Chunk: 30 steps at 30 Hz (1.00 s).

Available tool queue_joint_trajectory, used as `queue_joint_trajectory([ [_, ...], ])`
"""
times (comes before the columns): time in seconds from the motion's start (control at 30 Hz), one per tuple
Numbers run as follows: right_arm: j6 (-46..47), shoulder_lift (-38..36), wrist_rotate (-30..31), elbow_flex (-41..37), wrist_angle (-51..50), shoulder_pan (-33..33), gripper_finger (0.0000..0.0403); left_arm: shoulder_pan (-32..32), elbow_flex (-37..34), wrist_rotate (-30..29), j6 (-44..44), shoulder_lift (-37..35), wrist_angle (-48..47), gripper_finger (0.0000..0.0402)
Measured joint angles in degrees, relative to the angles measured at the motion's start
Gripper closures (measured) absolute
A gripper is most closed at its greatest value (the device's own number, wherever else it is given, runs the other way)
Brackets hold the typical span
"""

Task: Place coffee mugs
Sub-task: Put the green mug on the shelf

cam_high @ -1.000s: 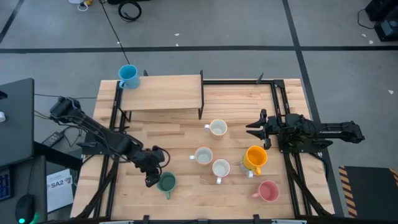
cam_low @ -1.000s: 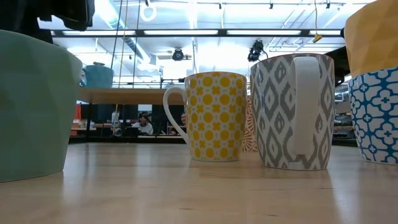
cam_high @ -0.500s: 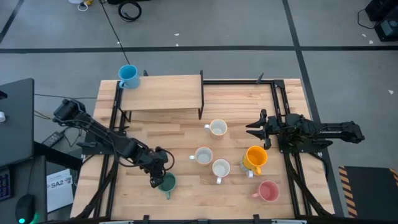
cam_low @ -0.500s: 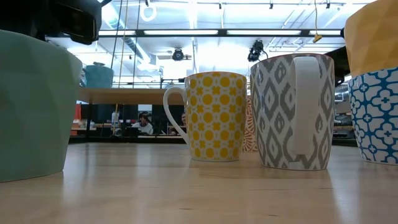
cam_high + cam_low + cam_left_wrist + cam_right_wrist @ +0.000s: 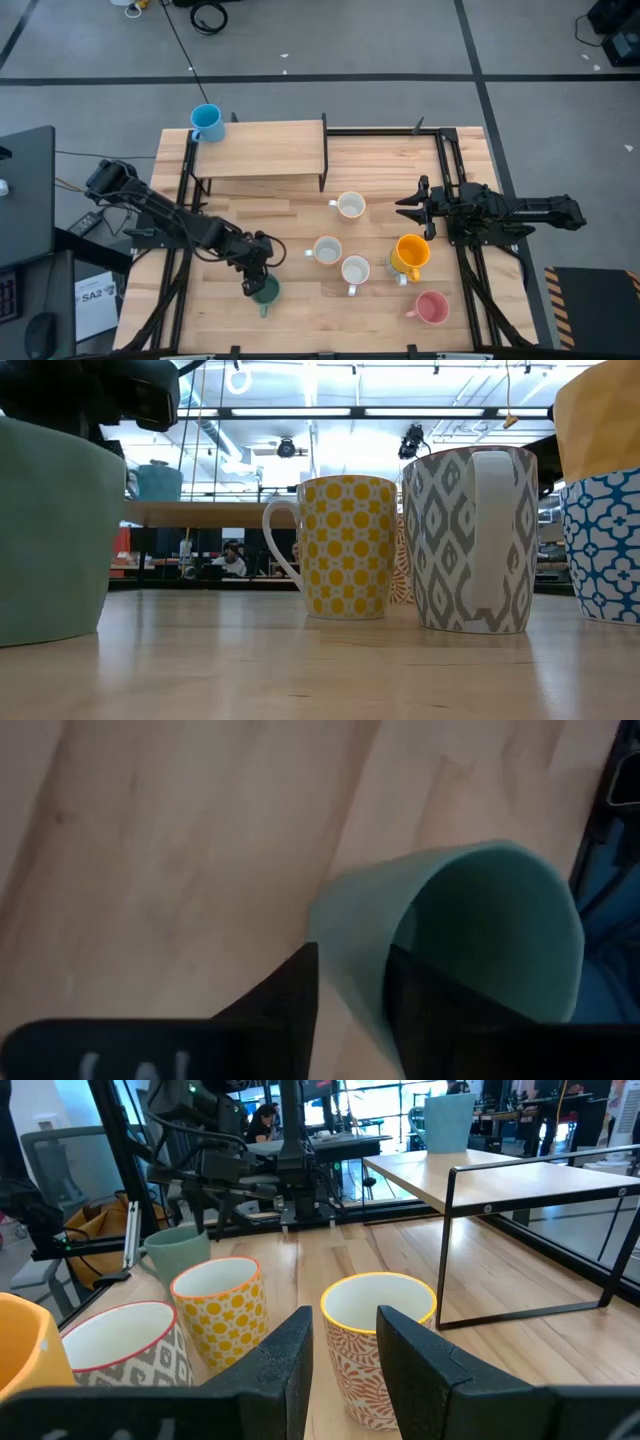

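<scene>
My left gripper (image 5: 255,279) (image 5: 350,958) stands over the dark green mug (image 5: 266,293) (image 5: 45,540) near the table's near-left, closing on its wall. The blue mug (image 5: 207,122) stands on the left end of a wooden shelf (image 5: 265,149). Three white patterned mugs (image 5: 350,206) (image 5: 327,250) (image 5: 355,269) stand mid-table. The orange-yellow mug (image 5: 411,252) sits on top of a blue-patterned white mug (image 5: 605,545). The pink mug (image 5: 431,307) stands near the near edge. My right gripper (image 5: 402,207) (image 5: 345,1345) waits open at the table's right. My left gripper is closing on the green mug's wall at the rim (image 5: 350,932), on the mug's far-left side, opposite the handle (image 5: 262,310). One finger (image 5: 420,1010) is inside the mug and one finger (image 5: 290,1000) outside, coming from above and slanting from the left. The mug's base is on the table.
The shelf's black metal frame (image 5: 324,160) stands on the far-left part of the table, and black rails (image 5: 445,160) run along the right side. Bare wood lies between the green mug and the white mugs. People sit in the room beyond the table.
My left gripper has moved toward the table's right and down onto the green mug's rim. The mug has shifted a little on the table. My right arm has kept still.
</scene>
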Motion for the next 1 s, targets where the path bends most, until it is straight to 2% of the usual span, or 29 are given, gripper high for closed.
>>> queue_joint_trajectory([
  [0.23, 0.01, 0.00, 0.00, -0.01, 0.00, 0.00, 0.0284, 2.97, 0.00, -0.29, 7.32, 0.00, -0.39, 0.0366],
  [0.33, -0.01, 0.00, 0.00, 0.01, 0.02, 0.00, 0.0284, 5.08, 0.00, -0.30, 11.85, 0.02, -0.34, 0.0382],
  [0.53, 0.00, 0.01, 0.00, 0.01, 0.37, 0.00, 0.0284, 10.39, 0.00, 1.77, 19.70, 0.02, -0.99, 0.0376],
  [0.7, -0.01, 0.00, 0.00, 0.01, 0.48, 0.00, 0.0284, 15.23, 0.49, 2.42, 31.64, 0.00, -1.48, 0.0376],
  [1.0, 0.00, 0.02, 0.00, 0.01, 0.46, 0.00, 0.0284, 23.61, 9.59, 1.78, 51.74, 0.00, -10.13, 0.0376],
])
